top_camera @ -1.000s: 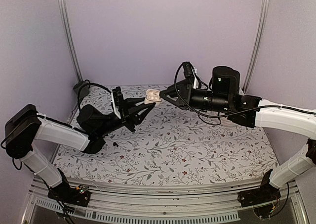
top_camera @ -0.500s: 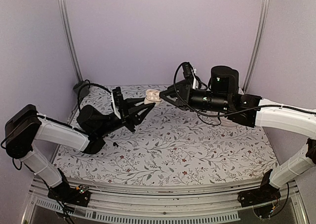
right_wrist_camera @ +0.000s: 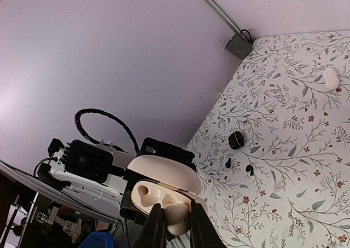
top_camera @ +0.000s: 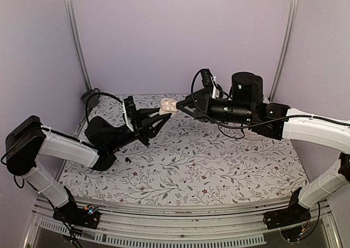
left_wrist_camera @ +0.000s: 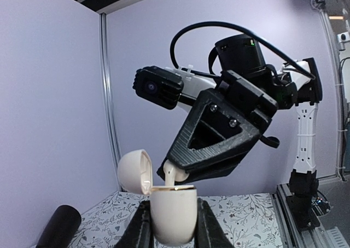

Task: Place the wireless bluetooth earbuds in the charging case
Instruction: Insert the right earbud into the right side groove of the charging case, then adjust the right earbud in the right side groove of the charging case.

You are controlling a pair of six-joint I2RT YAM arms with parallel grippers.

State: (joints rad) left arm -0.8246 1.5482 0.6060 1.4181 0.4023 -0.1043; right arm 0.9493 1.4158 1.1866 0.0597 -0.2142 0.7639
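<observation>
My left gripper (left_wrist_camera: 173,211) is shut on an upright cream charging case (left_wrist_camera: 173,215), whose lid (left_wrist_camera: 135,171) is hinged open to the left. The case (top_camera: 168,106) hangs above the back of the table. My right gripper (right_wrist_camera: 174,218) is shut on a cream earbud (right_wrist_camera: 178,221). The earbud (left_wrist_camera: 174,176) has its stem dipped into the case's open top, and its head is still above the rim. One socket of the case (right_wrist_camera: 143,192) shows bare. Two tiny glossy black buds (right_wrist_camera: 228,163) (right_wrist_camera: 249,169) lie on the floral cloth, apart from both grippers.
A black round object (right_wrist_camera: 235,139) rests near the two black buds. A small white object (right_wrist_camera: 331,77) lies farther back on the cloth. A grey box (top_camera: 87,96) with a cable sits in the back left corner. Purple walls close in the sides and the back.
The right gripper has held still at the case with the cream earbud. The left arm and the case have held still.
</observation>
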